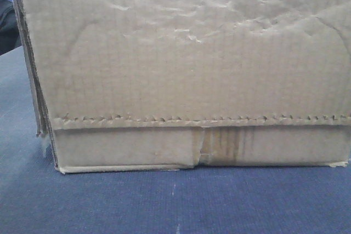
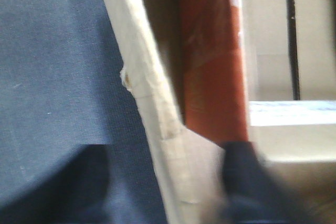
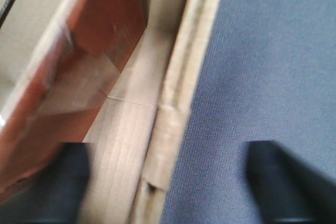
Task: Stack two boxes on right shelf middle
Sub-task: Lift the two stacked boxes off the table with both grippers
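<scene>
One brown cardboard box (image 1: 186, 69), wrinkled, with a serrated flap edge and a centre tape strip, stands on blue cloth and fills the front view. A second box shows inside the first, and the steel shelf is out of view. My left gripper (image 2: 152, 192) is open and straddles the box's pale left wall (image 2: 152, 103), with one dark finger over the cloth and the other finger (image 2: 247, 182) on the box side. My right gripper (image 3: 173, 182) is open and straddles the right wall (image 3: 178, 93) in the same way. Neither gripper shows in the front view.
Blue cloth (image 1: 164, 201) covers the surface under and around the box. A red-brown panel with shiny tape (image 2: 212, 61) lies just beyond the box wall and also shows in the right wrist view (image 3: 100, 30). Pale cardboard lies beyond it.
</scene>
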Available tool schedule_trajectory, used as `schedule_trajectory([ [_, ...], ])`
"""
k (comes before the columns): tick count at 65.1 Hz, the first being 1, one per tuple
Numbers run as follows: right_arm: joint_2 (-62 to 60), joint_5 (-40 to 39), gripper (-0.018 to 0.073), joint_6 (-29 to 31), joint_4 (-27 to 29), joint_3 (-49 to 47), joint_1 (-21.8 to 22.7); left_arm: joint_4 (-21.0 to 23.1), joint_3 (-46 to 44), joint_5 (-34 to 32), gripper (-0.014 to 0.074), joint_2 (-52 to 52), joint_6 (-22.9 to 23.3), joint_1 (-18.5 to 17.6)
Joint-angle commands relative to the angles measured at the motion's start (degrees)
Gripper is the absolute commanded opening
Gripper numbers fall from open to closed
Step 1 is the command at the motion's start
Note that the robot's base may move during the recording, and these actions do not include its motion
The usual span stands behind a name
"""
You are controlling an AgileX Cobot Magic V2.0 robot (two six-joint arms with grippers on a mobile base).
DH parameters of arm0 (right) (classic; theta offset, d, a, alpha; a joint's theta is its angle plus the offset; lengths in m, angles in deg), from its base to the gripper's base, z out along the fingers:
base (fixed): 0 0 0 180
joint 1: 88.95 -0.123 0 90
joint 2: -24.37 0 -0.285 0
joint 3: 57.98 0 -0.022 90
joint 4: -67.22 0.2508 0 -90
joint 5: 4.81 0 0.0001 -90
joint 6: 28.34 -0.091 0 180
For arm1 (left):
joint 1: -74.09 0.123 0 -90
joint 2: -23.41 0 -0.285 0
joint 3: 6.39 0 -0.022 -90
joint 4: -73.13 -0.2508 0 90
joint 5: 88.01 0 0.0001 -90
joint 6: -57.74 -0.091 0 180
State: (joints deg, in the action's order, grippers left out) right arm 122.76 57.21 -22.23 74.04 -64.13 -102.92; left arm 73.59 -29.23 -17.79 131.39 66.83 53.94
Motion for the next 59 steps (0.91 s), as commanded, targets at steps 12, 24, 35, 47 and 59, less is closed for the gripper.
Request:
schedule_trajectory([
  [12,-0.17,-0.28,-0.0155,-0.07,-0.45,-0.47,0.0,-0.45,0.05,-0.25,-0.0111,0.25,0.59,-0.22],
  [24,-0.43,-0.13,-0.0153,-0.62,-0.37,-0.47,0.0,-3.35,0.05,-0.25,-0.0111,-0.24,4.19,-0.22],
  [35,-3.18,-0.6,-0.0153,-0.75,-0.37,-0.47,0.0,-3.89,0.05,-0.25,-0.0111,-2.84,5.61,-0.22],
  [47,-8.1,-1.79,-0.0153,-0.88,-0.37,-2.16,0.0,-4.85,-0.19,-0.25,-0.0111,-7.78,5.88,-0.22],
  [59,-12.51,-2.69,-0.0153,-0.88,0.01,-6.75,0.0,-7.29,-0.84,-0.25,-0.0111,-14.5,6.16,-0.22],
])
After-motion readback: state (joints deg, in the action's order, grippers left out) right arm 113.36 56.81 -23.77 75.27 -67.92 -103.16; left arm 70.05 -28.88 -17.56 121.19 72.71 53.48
